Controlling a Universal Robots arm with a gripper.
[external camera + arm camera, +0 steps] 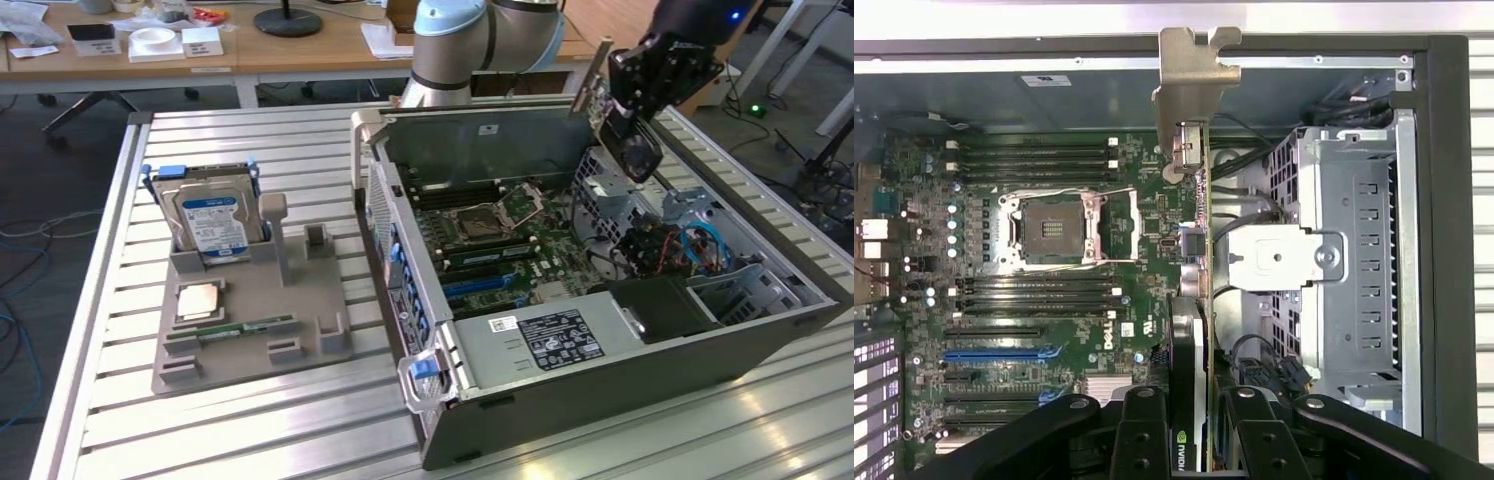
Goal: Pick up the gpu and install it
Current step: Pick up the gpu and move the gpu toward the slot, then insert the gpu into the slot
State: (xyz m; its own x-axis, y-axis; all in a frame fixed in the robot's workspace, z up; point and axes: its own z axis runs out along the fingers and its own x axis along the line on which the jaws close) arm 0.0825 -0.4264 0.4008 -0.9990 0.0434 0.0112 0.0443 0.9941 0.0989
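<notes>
My gripper [638,100] hangs above the far right corner of the open computer case [561,400] and is shut on the gpu [642,152], a thin black card held on edge. In the wrist view the gpu [1199,300] appears edge-on between the black fingers [1142,435]. Its pale metal bracket [1194,85] points toward the case's far wall. The card hovers over the gap between the motherboard [1054,230] and the metal drive cage [1354,250], apart from both. The blue expansion slot [999,353] lies off to the side of the card.
A grey parts holder [254,320] at the exterior view's left carries a hard drive [214,220], a processor chip [200,300] and a green memory stick [247,328]. The robot base [461,50] stands behind the case. Cables [667,245] crowd the case's right part.
</notes>
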